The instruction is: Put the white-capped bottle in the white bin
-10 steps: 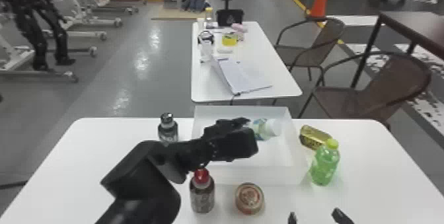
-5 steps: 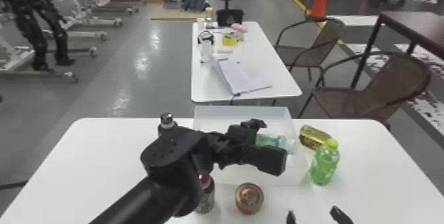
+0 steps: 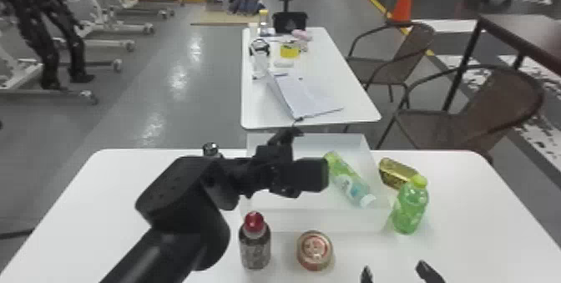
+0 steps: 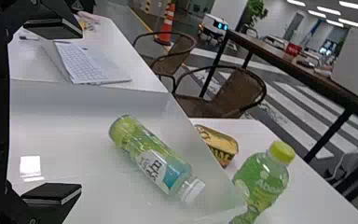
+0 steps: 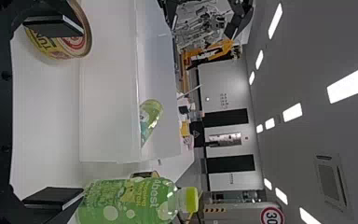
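From where I'm standing, the placing looks done, and the step in hand is clearing away. The white-capped bottle [image 3: 348, 181] lies on its side inside the white bin [image 3: 317, 221], right of the middle of the head view, with its cap towards the bin's lower right corner. The left gripper [image 4: 81, 109] is over the bin, left of the bottle; its jaws stand wide apart with nothing between them, and I see daylight between them and the bottle.

What I'd want next is a gentle lift up and back, clear of the bin's walls, and then away towards the lower left. The red-capped bottle [image 3: 255, 242] stands upright on the counter [image 3: 104, 219] just in front of the bin, so a low, careless retreat could tip it.

The right gripper [image 3: 393, 266] waits at the lower right, its jaws well spread and empty. I see no call for it here.
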You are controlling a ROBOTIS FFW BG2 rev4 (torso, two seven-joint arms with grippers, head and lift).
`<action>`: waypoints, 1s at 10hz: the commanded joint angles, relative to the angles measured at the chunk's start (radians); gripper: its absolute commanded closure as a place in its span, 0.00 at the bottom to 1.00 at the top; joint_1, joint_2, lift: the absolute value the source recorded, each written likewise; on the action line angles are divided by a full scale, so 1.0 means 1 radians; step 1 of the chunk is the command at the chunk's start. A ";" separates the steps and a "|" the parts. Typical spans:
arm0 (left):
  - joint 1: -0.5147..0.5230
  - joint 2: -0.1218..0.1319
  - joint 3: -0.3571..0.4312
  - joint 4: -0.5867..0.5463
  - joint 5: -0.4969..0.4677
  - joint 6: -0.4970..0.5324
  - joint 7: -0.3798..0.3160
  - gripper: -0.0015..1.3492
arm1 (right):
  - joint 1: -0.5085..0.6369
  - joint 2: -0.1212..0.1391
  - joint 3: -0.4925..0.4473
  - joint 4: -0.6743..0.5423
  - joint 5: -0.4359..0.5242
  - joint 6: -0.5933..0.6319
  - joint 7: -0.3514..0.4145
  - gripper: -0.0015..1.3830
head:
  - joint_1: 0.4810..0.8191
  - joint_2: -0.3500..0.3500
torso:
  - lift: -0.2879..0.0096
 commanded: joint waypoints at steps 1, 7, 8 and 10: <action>0.177 -0.028 0.294 -0.117 0.090 -0.034 0.000 0.11 | 0.005 0.000 0.001 -0.001 -0.003 0.000 0.000 0.07 | 0.20 0.50 | 0.63; 0.649 -0.193 0.838 -0.180 0.796 -0.353 0.133 0.11 | 0.021 -0.008 -0.001 -0.011 -0.009 0.000 0.000 0.07 | 0.20 0.50 | 0.63; 0.705 -0.193 0.817 -0.180 0.856 -0.379 0.176 0.11 | 0.025 -0.006 -0.001 -0.011 -0.011 0.000 0.000 0.07 | 0.20 0.50 | 0.63; 0.783 -0.193 0.803 -0.172 0.931 -0.459 0.253 0.11 | 0.034 -0.006 -0.001 -0.017 -0.012 0.000 -0.008 0.07 | 0.20 0.50 | 0.63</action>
